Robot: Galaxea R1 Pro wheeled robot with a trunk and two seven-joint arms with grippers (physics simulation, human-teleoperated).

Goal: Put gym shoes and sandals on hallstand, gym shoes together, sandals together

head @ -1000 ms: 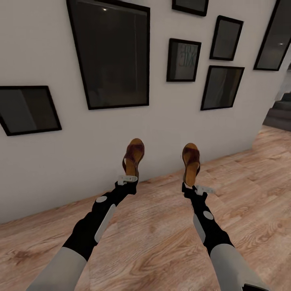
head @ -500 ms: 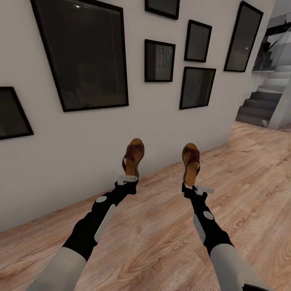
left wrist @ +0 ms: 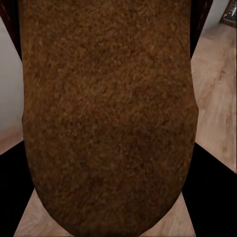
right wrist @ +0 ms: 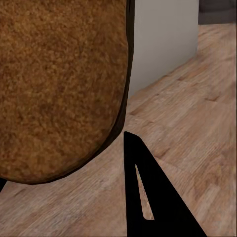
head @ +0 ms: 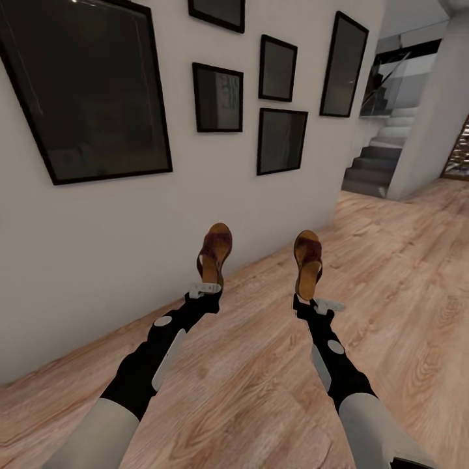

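I carry one brown sandal in each hand, raised above the corridor floor [head: 260, 365]. The left sandal [head: 215, 254] stands heel-down in my left gripper [head: 208, 284], which is shut on its heel. Its tan insole [left wrist: 106, 113] is close up in the left wrist view. My right gripper [head: 307, 301] is shut on the heel of the right sandal [head: 307, 264], toe pointing up. Its insole [right wrist: 59, 84] shows close in the right wrist view beside a dark fingertip [right wrist: 148, 197]. The gym shoes and the hallstand are out of view.
A white wall [head: 98, 247] hung with several black picture frames [head: 91, 91] runs along the left and ahead. A grey staircase [head: 378, 163] and a pale pillar [head: 433, 111] stand at the far right. Wood-plank floor stretches to the right.
The whole view has swung to the right: the frames slid left and the staircase and pillar came in. Both arms and the sandals kept their pose.
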